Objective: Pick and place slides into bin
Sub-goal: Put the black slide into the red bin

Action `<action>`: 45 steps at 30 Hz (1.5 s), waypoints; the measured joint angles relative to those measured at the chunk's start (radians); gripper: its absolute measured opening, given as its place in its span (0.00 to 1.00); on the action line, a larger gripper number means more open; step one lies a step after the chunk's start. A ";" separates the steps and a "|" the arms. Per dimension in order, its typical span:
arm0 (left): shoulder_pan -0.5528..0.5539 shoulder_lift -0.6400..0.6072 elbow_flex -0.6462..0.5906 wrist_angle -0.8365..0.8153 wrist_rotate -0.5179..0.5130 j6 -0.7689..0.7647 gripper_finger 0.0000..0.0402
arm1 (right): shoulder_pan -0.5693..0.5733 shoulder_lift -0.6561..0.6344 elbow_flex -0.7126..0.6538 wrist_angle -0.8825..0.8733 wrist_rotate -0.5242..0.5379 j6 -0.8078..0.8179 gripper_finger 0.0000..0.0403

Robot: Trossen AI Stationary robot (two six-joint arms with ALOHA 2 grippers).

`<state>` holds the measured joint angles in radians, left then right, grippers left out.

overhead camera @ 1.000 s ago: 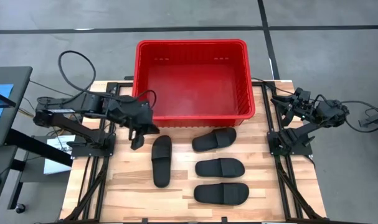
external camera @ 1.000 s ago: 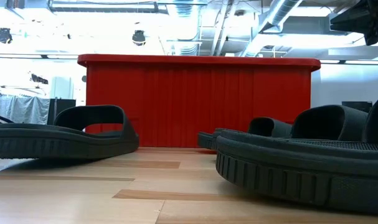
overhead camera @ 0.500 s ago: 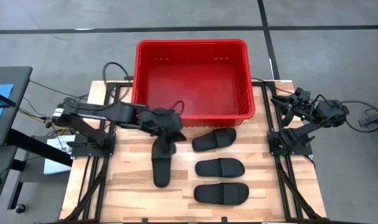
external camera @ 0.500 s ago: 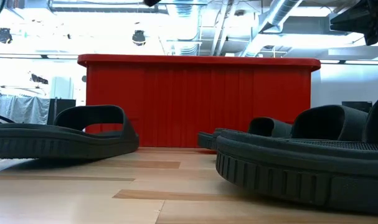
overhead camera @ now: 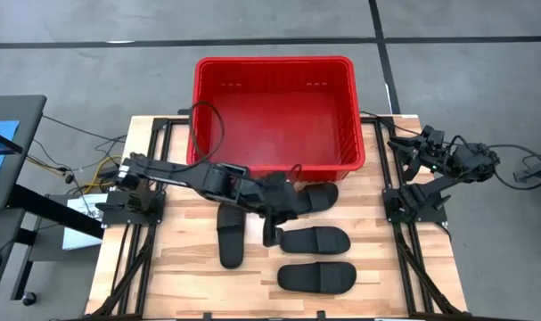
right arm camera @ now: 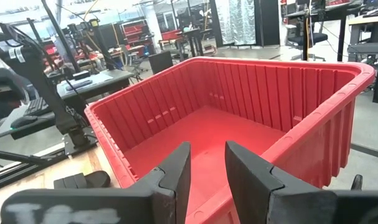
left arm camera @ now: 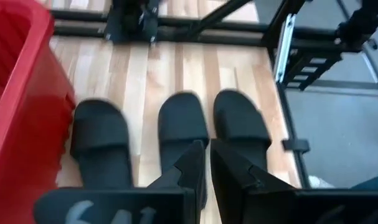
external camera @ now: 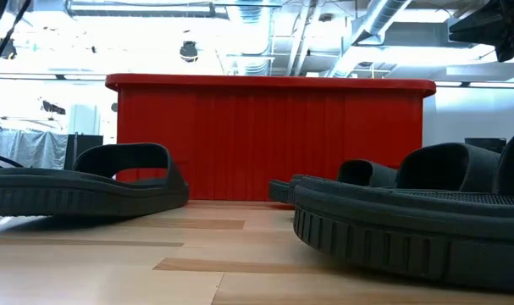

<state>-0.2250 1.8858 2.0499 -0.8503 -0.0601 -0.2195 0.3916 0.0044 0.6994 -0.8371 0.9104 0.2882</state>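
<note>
Four black slides lie sole-down on the wooden table: one lengthwise at the left (overhead camera: 230,230), and three crosswise, the far one (overhead camera: 307,199), the middle one (overhead camera: 315,239) and the near one (overhead camera: 316,276). The red bin (overhead camera: 273,111) stands at the far edge. My left gripper (overhead camera: 269,234) is shut and empty, above the table between the lengthwise slide and the middle slide. Its wrist view shows the three crosswise slides ahead: far (left arm camera: 101,140), middle (left arm camera: 184,118) and near (left arm camera: 238,121). My right gripper (overhead camera: 402,150) waits open at the table's right edge, facing the bin (right arm camera: 238,112).
Black arm mounts stand at the table's left (overhead camera: 132,205) and right (overhead camera: 413,201) edges. In the low view, slides (external camera: 87,182) (external camera: 409,229) lie in front of the bin's wall (external camera: 269,140). Bare wood shows at the near left (overhead camera: 154,276).
My left gripper has swung from the table's left side toward the right, passing over the lengthwise slide, and now hangs beside the middle slide's end. The slides and the bin have not moved.
</note>
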 joint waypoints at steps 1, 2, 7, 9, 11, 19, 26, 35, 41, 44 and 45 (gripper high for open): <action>-0.006 0.010 0.018 -0.003 -0.001 0.000 0.05 | 0.000 0.000 0.000 0.000 0.000 0.000 0.23; -0.012 0.019 0.034 -0.005 -0.001 0.000 0.05 | 0.000 0.000 0.000 0.000 0.000 0.000 0.23; -0.060 0.033 0.056 -0.005 -0.002 -0.021 0.05 | 0.000 0.000 0.000 0.000 0.000 0.000 0.23; -0.084 0.033 0.057 -0.005 -0.014 -0.038 0.05 | 0.000 0.000 0.000 0.000 0.000 0.000 0.23; -0.112 0.033 0.057 -0.006 -0.035 -0.055 0.05 | 0.000 0.000 0.000 0.000 0.000 0.000 0.23; -0.228 0.033 0.057 -0.042 -0.120 -0.134 0.05 | 0.000 0.000 0.000 0.000 0.000 0.000 0.23; -0.316 0.033 0.057 -0.142 -0.145 -0.244 0.05 | 0.000 0.000 0.000 0.000 0.000 0.000 0.23; -0.371 0.033 0.057 -0.283 -0.188 -0.378 0.05 | 0.000 0.000 0.000 0.000 0.000 0.000 0.23; -0.389 0.033 0.057 -0.338 -0.188 -0.425 0.05 | 0.000 0.000 0.000 0.000 0.000 0.000 0.23; -0.397 0.032 0.057 -0.385 -0.183 -0.446 0.05 | 0.000 0.000 0.000 0.000 0.000 0.000 0.23; -0.399 0.032 0.057 -0.404 -0.183 -0.449 0.05 | 0.000 0.000 0.000 0.000 0.000 0.000 0.23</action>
<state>-0.6239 1.9182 2.1071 -1.2538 -0.2429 -0.6687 0.3919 0.0044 0.6994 -0.8371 0.9104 0.2883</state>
